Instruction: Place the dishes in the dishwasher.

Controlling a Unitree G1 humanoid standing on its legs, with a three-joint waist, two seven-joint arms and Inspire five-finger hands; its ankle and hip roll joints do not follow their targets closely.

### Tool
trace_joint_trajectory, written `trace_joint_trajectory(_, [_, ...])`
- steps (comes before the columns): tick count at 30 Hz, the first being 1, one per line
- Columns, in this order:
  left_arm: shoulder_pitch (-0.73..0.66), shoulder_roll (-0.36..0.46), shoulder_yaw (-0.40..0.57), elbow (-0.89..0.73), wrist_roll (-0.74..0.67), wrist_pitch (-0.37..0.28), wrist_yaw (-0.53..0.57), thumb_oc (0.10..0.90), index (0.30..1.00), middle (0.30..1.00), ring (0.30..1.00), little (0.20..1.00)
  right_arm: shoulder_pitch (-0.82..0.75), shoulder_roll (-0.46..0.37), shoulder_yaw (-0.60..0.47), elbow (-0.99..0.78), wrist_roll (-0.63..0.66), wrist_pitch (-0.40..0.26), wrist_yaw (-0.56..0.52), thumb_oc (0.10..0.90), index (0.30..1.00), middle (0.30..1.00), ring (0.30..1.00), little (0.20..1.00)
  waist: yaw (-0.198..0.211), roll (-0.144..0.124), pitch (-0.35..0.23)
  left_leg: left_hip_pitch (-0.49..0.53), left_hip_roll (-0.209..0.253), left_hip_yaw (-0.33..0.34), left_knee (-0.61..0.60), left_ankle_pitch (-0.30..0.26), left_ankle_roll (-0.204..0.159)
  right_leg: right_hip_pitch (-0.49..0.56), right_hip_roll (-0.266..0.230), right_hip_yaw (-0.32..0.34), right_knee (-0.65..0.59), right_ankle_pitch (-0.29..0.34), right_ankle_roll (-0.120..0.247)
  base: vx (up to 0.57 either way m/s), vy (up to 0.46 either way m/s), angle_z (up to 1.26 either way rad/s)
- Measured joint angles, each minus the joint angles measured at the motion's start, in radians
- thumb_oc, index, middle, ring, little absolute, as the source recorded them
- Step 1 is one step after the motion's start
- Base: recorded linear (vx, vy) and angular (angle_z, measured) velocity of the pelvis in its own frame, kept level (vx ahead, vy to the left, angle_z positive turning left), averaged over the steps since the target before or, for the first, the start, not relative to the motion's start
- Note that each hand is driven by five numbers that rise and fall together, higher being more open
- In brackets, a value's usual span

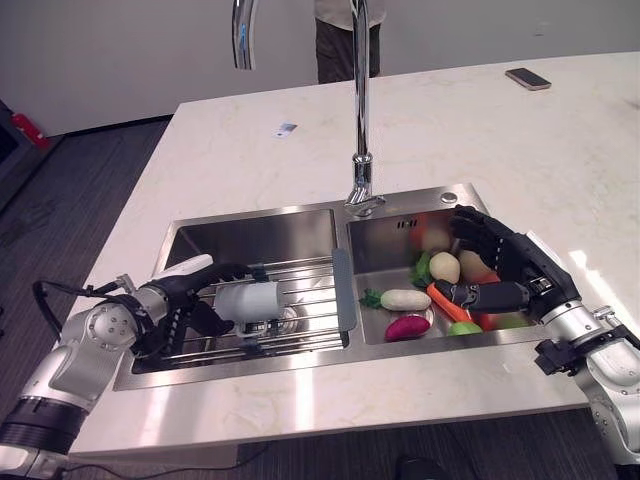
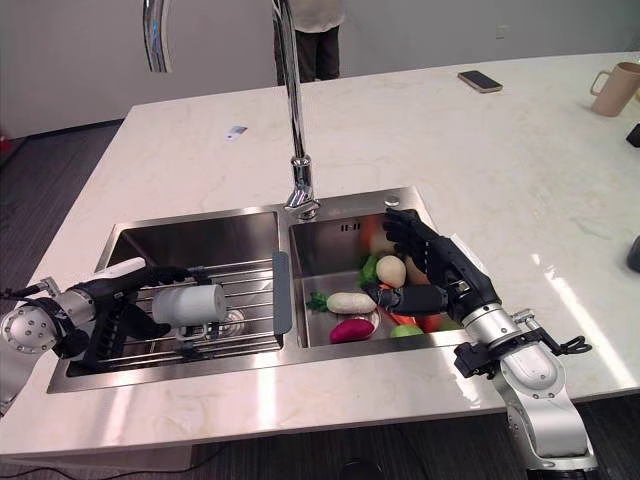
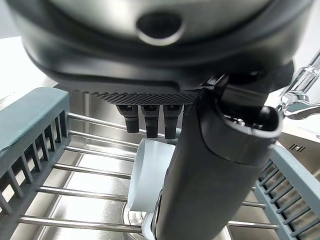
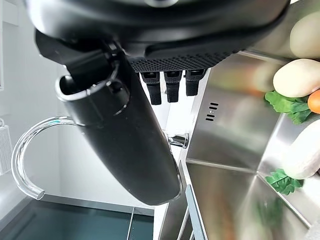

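**Left hand open by the cup at the sink rack, nothing loaded yet**

I have my left hand point(image 1: 190, 300) down in the left basin of the stainless steel double sink point(image 1: 290, 355), over the wire drying rack with grey-blue end frames point(image 1: 310, 300). Its fingers and black thumb are spread open beside the white cylindrical cup point(image 1: 250, 300), which lies on its side, at or just above the rack bars. In the left wrist view the cup point(image 3: 150, 175) sits past the fingertips with the thumb lying across it, so I read this as reaching for the cup, not yet a grip, though I cannot tell whether the cup is clear of the bars.

My right hand point(image 1: 500, 270) is in the right basin, fingers spread and relaxed, holding nothing. It hovers above or against a pile of vegetables: a white radish point(image 1: 405, 299), a pale potato point(image 1: 445, 267), an orange carrot point(image 1: 447, 303), a magenta round vegetable point(image 1: 407, 327) and a green one point(image 1: 465, 327).

On progress, my judgement is that the task is at its start. I cannot make out any dishwasher. The cup is the one dish I can find in the sink, so it has yet to be carried out and placed. A beige mug point(image 2: 620, 85) stands far off on the pale marble tabletop point(image 1: 250, 170), near a dark phone point(image 1: 527, 78). A person point(image 1: 345, 35) stands beyond the tall chrome faucet point(image 1: 358, 110).
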Motion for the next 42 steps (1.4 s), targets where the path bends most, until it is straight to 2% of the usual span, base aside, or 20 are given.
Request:
trace_joint_trajectory(16, [-0.052, -0.015, -0.053, 0.011, 0.026, 0.020, -0.012, 0.800, 0.900, 0.900, 0.900, 0.900, 0.000, -0.002, 0.008, 0.002, 0.000, 0.000, 0.007, 0.800, 0.900, 0.900, 0.900, 0.900, -0.004, -0.004, 0.003, -0.005, 0.000, -0.001, 0.002, 0.000, 0.000, 0.000, 0.001, 0.000, -0.001, 0.001, -0.001, 0.00, 0.000, 0.00])
trace_joint_trajectory(23, [-0.060, -0.029, -0.088, 0.054, 0.065, 0.044, -0.070, 0.800, 0.900, 0.900, 0.900, 0.900, 0.000, -0.002, 0.011, 0.006, 0.000, 0.000, 0.017, 0.800, 0.900, 0.900, 0.900, 0.900, -0.004, -0.011, 0.006, -0.004, 0.000, -0.001, 0.002, 0.000, 0.000, 0.001, 0.002, 0.000, -0.001, 0.002, -0.001, 0.00, 0.000, 0.00])
trace_joint_trajectory(24, [-0.072, -0.038, -0.089, 0.070, 0.068, 0.052, -0.076, 0.527, 0.491, 0.491, 0.491, 0.491, -0.003, -0.002, 0.014, 0.006, 0.000, 0.000, 0.017, 0.800, 0.900, 0.900, 0.900, 0.900, -0.004, -0.012, 0.006, -0.002, 0.000, -0.001, 0.003, 0.000, 0.000, 0.002, 0.003, 0.000, -0.001, 0.002, -0.002, 0.00, 0.000, 0.00])
trace_joint_trajectory(25, [-0.080, -0.048, -0.090, 0.087, 0.076, 0.058, -0.077, 0.474, 0.411, 0.411, 0.411, 0.411, -0.006, -0.002, 0.021, 0.006, 0.000, -0.001, 0.016, 0.800, 0.900, 0.900, 0.900, 0.900, -0.005, -0.012, 0.006, -0.001, 0.000, 0.000, 0.002, 0.000, 0.000, 0.003, 0.003, 0.001, -0.001, 0.002, -0.002, 0.00, 0.000, 0.00])
trace_joint_trajectory(26, [-0.102, -0.066, -0.092, 0.122, 0.103, 0.059, -0.085, 0.400, 0.300, 0.300, 0.300, 0.300, -0.007, -0.002, 0.030, 0.006, 0.000, -0.001, 0.017, 0.800, 0.900, 0.900, 0.900, 0.900, -0.006, -0.012, 0.006, 0.003, 0.000, 0.000, 0.002, 0.000, 0.000, 0.005, 0.003, 0.002, -0.001, 0.002, -0.002, 0.00, 0.000, 0.00])
trace_joint_trajectory(31, [-0.122, -0.067, -0.095, 0.157, 0.142, 0.063, -0.116, 0.400, 0.300, 0.300, 0.300, 0.300, -0.009, -0.006, 0.036, 0.006, 0.000, -0.002, 0.016, 0.800, 0.900, 0.900, 0.900, 0.900, -0.016, -0.011, 0.006, 0.011, 0.000, 0.000, 0.003, 0.000, 0.000, 0.017, 0.004, 0.003, -0.006, 0.005, -0.003, 0.00, 0.000, 0.00])
trace_joint_trajectory(42, [-0.118, -0.067, -0.098, 0.156, 0.091, 0.040, -0.097, 0.400, 0.300, 0.300, 0.300, 0.300, -0.009, -0.015, 0.036, 0.006, 0.001, -0.003, 0.011, 0.800, 0.900, 0.900, 0.900, 0.900, -0.023, -0.010, 0.005, 0.008, 0.000, -0.002, 0.004, -0.001, 0.001, 0.023, 0.004, 0.003, -0.010, 0.012, -0.003, 0.00, 0.000, 0.00])
